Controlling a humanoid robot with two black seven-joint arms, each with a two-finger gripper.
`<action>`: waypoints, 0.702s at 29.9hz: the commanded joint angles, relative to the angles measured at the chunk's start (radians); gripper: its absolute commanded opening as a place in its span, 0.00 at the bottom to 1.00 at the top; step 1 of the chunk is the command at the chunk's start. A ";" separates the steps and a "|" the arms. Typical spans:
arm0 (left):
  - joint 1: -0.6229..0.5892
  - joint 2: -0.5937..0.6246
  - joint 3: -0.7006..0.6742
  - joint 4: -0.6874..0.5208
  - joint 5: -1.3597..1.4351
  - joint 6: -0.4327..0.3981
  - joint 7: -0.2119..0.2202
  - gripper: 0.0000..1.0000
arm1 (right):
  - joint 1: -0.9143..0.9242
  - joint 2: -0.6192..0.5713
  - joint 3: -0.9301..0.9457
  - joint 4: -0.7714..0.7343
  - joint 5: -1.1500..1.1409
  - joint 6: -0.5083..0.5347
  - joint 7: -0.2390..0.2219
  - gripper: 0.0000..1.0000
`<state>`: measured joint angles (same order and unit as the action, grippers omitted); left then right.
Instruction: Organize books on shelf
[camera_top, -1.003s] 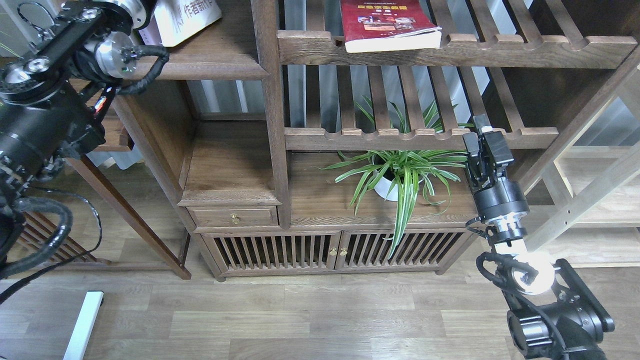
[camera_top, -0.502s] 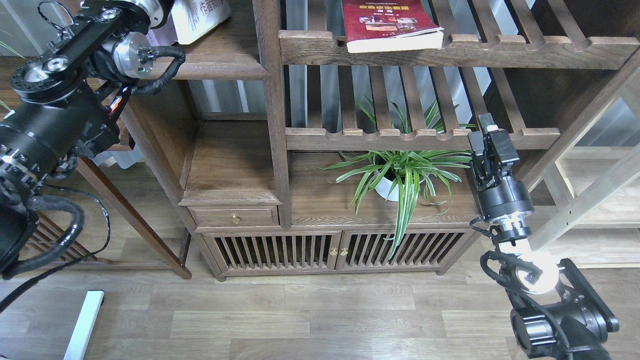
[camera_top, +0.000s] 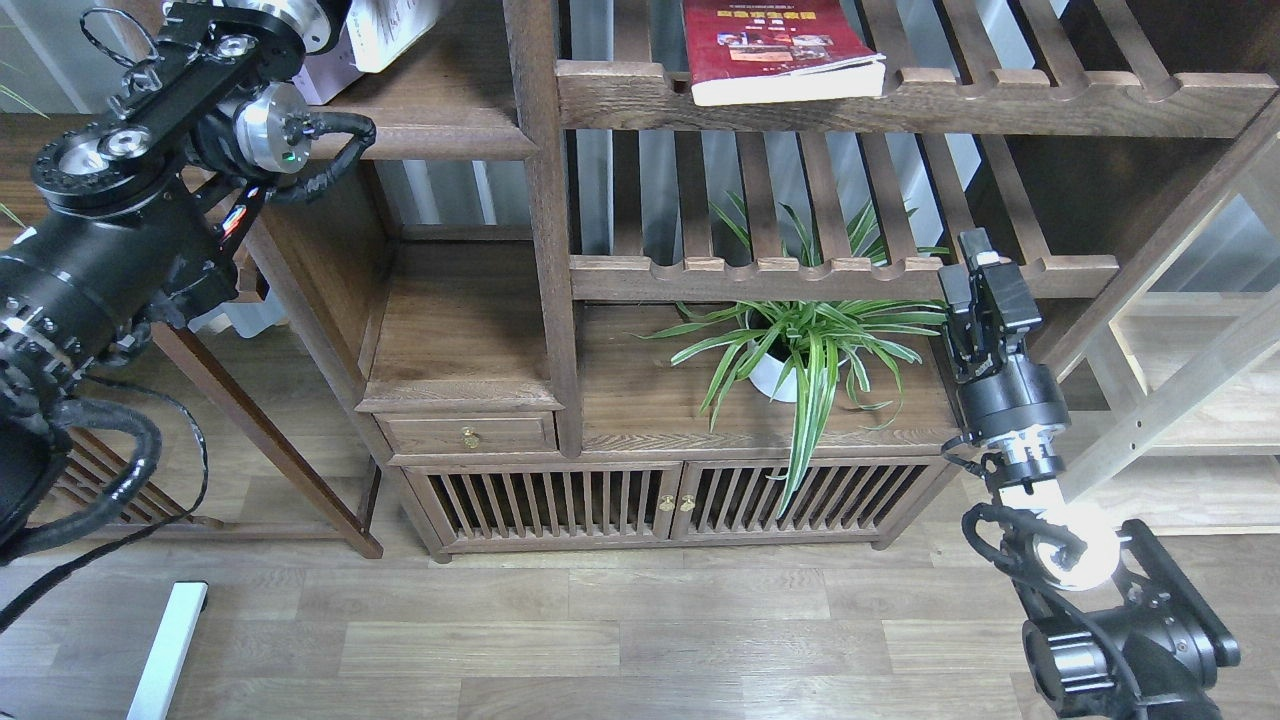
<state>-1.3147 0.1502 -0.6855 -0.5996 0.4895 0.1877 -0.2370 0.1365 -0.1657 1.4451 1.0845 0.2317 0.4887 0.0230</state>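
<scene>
A large white book lies on the solid dark-brown shelf (camera_top: 440, 135) at the top left, partly cut off by the frame edge. A pale lavender-white book (camera_top: 322, 82) shows just below my left wrist. My left arm (camera_top: 130, 200) reaches up to these books; its gripper is past the top edge, out of view. A dark red book with a yellow title (camera_top: 780, 50) lies flat on the upper slatted shelf. My right gripper (camera_top: 985, 290) stands upright at the right end of the lower slatted rail, fingers slightly apart and empty.
A potted spider plant (camera_top: 800, 350) stands on the cabinet top under the slatted rail (camera_top: 760, 278). A thick upright post (camera_top: 545, 220) divides the bookcase. A drawer and slatted doors (camera_top: 560, 500) sit below. A pale wooden frame (camera_top: 1180, 380) stands at the right.
My left arm has moved right and up, and the white book has shifted with it toward the top edge. My right arm has barely moved.
</scene>
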 joint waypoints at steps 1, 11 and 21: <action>0.009 0.003 0.004 0.003 0.000 -0.001 -0.037 0.02 | -0.003 0.000 0.000 0.000 0.003 0.000 0.001 0.72; 0.037 0.003 0.003 0.009 -0.002 -0.002 -0.085 0.03 | -0.005 0.000 0.000 0.000 0.014 0.000 0.000 0.72; 0.058 0.002 0.003 0.009 -0.023 -0.004 -0.137 0.04 | -0.005 0.000 0.000 0.000 0.014 0.000 0.000 0.72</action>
<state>-1.2595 0.1538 -0.6834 -0.5909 0.4757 0.1841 -0.3651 0.1308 -0.1657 1.4453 1.0845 0.2455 0.4887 0.0230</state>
